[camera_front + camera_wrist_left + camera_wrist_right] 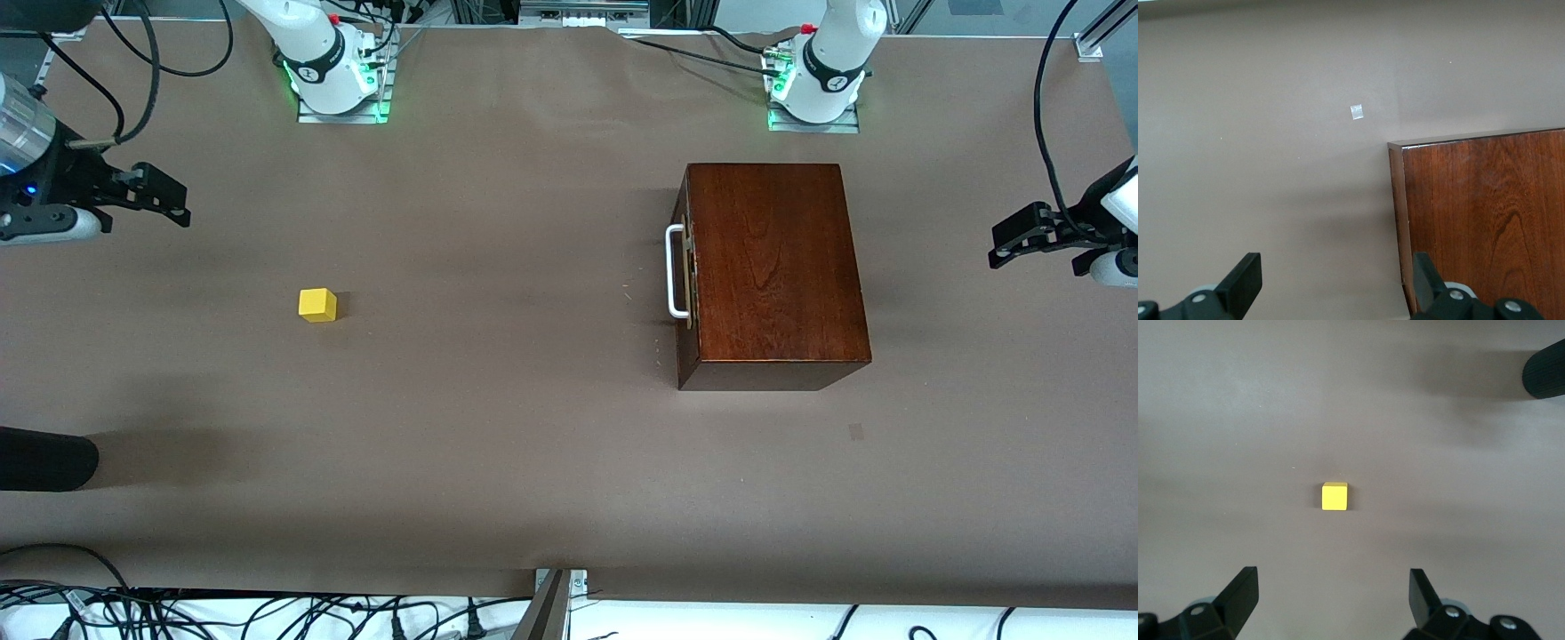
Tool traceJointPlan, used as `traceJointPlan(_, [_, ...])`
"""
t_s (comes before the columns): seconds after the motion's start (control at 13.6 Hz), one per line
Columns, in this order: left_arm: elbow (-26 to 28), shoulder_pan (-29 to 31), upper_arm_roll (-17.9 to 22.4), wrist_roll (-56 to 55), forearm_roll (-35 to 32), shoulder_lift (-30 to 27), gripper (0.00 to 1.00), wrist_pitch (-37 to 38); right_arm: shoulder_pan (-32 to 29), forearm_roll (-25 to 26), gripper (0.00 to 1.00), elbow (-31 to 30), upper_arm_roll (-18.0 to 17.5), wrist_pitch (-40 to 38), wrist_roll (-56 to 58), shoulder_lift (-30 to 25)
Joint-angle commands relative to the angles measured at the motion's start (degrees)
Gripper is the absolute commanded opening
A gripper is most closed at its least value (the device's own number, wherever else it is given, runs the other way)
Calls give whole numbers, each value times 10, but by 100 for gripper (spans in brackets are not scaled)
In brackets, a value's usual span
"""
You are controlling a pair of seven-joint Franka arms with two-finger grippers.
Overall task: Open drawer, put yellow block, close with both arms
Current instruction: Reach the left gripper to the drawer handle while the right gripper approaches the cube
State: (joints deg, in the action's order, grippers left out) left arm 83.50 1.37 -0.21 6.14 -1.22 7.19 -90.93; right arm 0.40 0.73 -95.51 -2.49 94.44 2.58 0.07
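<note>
The glossy dark-brown wooden box (778, 267) stands toward the left arm's end of the table. Its drawer is shut, with the white U-shaped handle (677, 271) facing the right arm's end. The box also shows in the left wrist view (1485, 213). The yellow block (317, 304) lies on the table toward the right arm's end and shows in the right wrist view (1335, 496). My left gripper (1000, 247) is open and empty, up in the air past the box at the table's end. My right gripper (178, 203) is open and empty, up over the table near its end.
Brown paper covers the table (498, 427). A black rounded object (44, 458) pokes in at the right arm's end, nearer the front camera; it also shows in the right wrist view (1545, 370). A small pale patch (855, 432) marks the paper near the box.
</note>
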Motion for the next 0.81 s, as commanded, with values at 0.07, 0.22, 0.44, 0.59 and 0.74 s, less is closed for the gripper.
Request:
traceJointPlan(0.07, [-7,-2,-9,10,-12,3,100,11,0,7,100,-47,0,43,-6,-10])
traceJointPlan(0.22, [-7,-2,-15,9,-5,1,100,12,0,7,100,-59,-1,56,-6,-10])
traceJointPlan(0.44, [-7,-2,-27,6,-5,2,100,12,0,7,100,-71,-1,72,-6,-1])
traceJointPlan(0.59, [-5,-4,-42,5,-5,3,100,14,0,7,100,-71,0,78,-6,3])
traceJointPlan(0.74, [-5,-11,-51,-14,-5,3,100,22,0,7,100,-71,-1,78,-6,5])
